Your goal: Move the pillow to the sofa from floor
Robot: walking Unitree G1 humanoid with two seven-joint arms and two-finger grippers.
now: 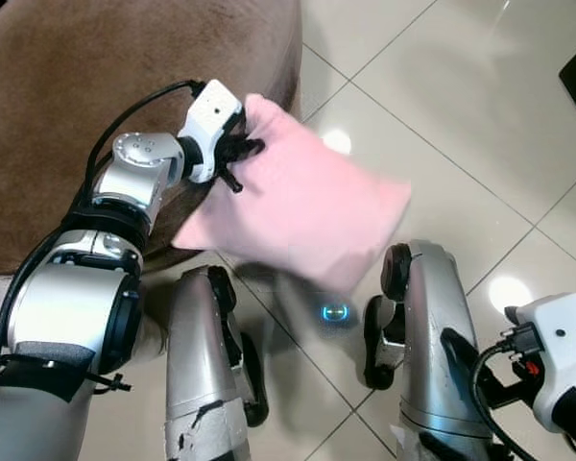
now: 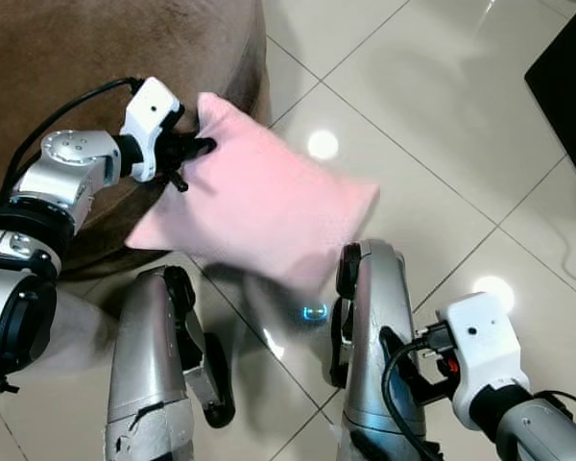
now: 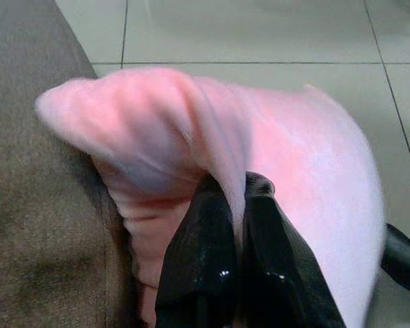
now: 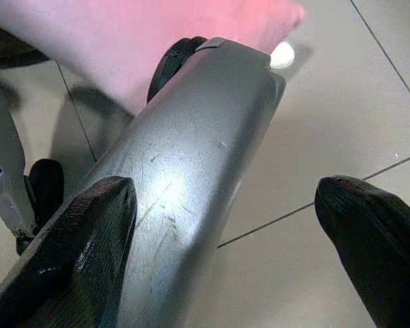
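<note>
A pink pillow (image 1: 302,202) hangs in the air beside the brown sofa (image 1: 86,86), above my legs and the tiled floor. My left gripper (image 1: 242,154) is shut on the pillow's left edge, right at the sofa's rounded edge. In the left wrist view the two black fingers (image 3: 212,266) pinch a fold of the pink pillow (image 3: 212,137), with the sofa (image 3: 34,178) alongside. My right gripper (image 4: 225,253) hangs low at my right side with its fingers spread wide and nothing between them; its white wrist (image 1: 557,355) sits by my right leg.
My two silver legs (image 1: 422,336) stand on glossy pale tiles (image 1: 461,106) below the pillow. A dark object (image 2: 566,86) lies at the far right edge of the floor. The sofa fills the upper left.
</note>
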